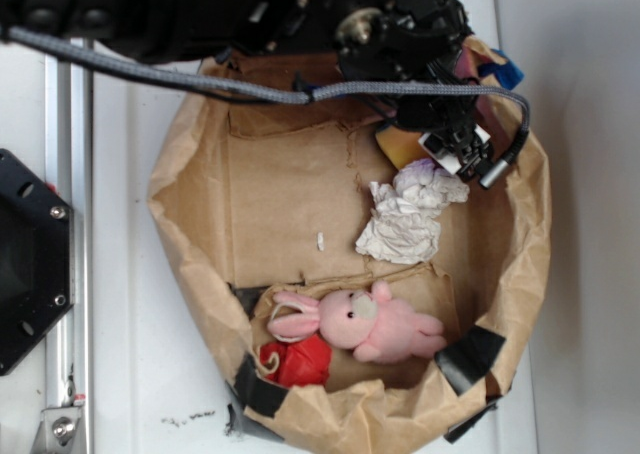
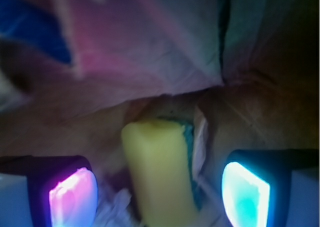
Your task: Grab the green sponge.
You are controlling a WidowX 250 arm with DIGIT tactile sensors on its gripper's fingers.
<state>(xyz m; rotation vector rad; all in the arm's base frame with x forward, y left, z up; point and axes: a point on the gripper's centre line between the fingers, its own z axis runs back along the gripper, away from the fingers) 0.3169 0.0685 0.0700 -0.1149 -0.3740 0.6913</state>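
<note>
approach step: black gripper (image 2: 160, 189) with glowing pads spread apart straddles the small yellow foam sponge with thin green scouring face (image 2: 159, 172), tucked in the brown paper bag's (image 1: 190, 244) far corner beside crumpled white paper (image 1: 408, 214); next, likely close squarely on it.

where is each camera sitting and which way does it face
exterior: overhead, looking down into the brown paper bag holding white paper wad and pink bunny; black arm and gripper show at top.
wrist: on the gripper, looking along its two fingers at the green sponge between them, jaws open.
shared: the green sponge, gripper and bag.
</note>
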